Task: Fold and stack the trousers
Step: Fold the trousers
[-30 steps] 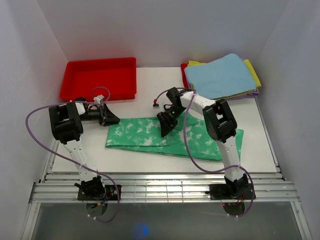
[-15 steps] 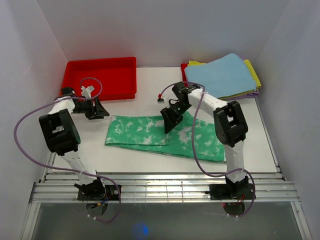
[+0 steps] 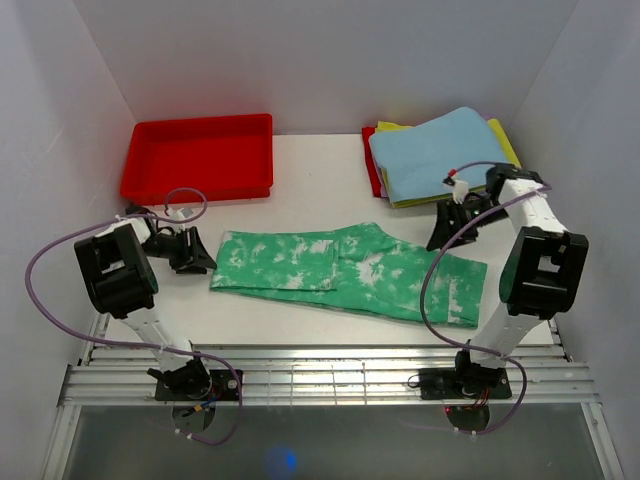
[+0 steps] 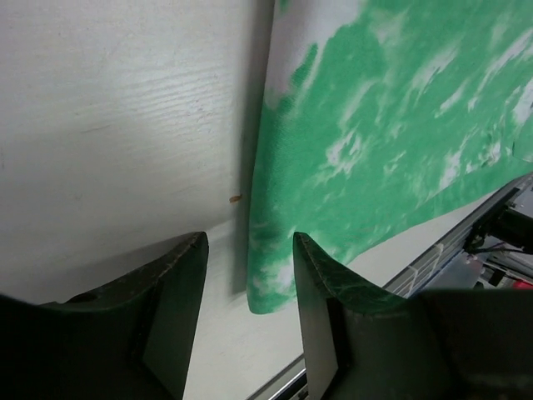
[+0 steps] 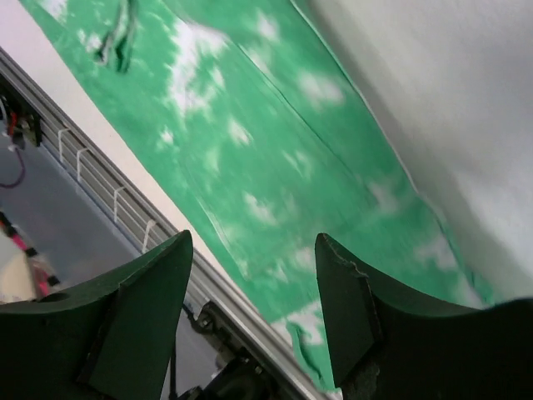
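The green trousers (image 3: 340, 270) with white blotches lie flat and stretched across the middle of the table, with a fold line about halfway along. My left gripper (image 3: 198, 258) sits low on the table just off their left end, open and holding nothing. In the left wrist view the trousers' (image 4: 375, 142) near corner shows beyond the gap of the left gripper (image 4: 250, 267). My right gripper (image 3: 438, 236) hovers open by the far right end. In the right wrist view the right gripper (image 5: 254, 258) stands above the trousers (image 5: 275, 150) with nothing in it.
A red tray (image 3: 197, 190) stands at the back left. At the back right is a stack of cloths with a light blue cloth (image 3: 440, 150) on top and a yellow one (image 3: 508, 148) under it. Metal rails (image 3: 320, 365) run along the near table edge.
My right gripper has left the middle of the trousers and swung to their right end. My left gripper drew back, then came forward beside the left end. Both jaws stand wider.
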`<state>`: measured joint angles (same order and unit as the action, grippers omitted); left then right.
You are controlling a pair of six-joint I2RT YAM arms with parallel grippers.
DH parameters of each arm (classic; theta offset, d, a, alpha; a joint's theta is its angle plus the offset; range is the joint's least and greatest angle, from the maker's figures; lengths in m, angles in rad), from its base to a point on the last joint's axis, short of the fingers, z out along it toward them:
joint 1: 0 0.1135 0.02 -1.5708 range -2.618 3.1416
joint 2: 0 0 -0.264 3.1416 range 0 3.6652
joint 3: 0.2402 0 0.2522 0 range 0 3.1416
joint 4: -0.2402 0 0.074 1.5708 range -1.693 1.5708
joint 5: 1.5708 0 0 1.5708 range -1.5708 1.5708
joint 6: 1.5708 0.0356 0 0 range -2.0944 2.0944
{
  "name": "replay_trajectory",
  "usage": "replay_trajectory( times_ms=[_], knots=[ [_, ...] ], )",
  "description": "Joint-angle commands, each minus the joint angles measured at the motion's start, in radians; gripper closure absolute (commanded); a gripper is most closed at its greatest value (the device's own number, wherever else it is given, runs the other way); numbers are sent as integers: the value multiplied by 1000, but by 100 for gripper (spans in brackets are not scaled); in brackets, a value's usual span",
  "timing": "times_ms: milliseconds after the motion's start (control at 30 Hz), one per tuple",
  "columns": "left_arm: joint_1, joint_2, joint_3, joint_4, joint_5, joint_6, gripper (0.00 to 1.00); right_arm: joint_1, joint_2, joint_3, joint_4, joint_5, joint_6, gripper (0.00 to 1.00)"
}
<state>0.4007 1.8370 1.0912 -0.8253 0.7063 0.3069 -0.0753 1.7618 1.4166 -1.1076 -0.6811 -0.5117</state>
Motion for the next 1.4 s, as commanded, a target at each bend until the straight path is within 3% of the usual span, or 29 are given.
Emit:
replay_trajectory(
  times_ms=[0, 67, 233, 433, 567, 1067, 1267, 1367],
  knots=[
    [-2, 59, 1, 69, 36, 9, 44, -167, -44, -106, -150, -3, -105, 34],
    [-2, 73, -1, 92, 65, -2, 51, -268, -53, -154, -141, 21, -116, 34],
    [-2, 105, 13, 101, 122, -26, 68, -363, -18, -180, -149, 115, -123, 31],
    [-2, 120, 30, 97, 191, -49, 67, -371, 37, -235, -87, 135, -102, 28],
    [0, 105, 35, 92, 199, -60, 100, -371, 77, -245, -67, 118, -97, 25],
    [105, -21, 125, 43, 190, -118, 100, -371, 73, -229, -5, 195, -56, 19],
    [136, -65, 87, 43, 199, -118, 100, -353, 123, -232, 5, 100, -57, 19],
    [139, -76, 88, 31, 208, -115, 100, -314, 149, -242, 40, 77, -42, 25]
  ],
)
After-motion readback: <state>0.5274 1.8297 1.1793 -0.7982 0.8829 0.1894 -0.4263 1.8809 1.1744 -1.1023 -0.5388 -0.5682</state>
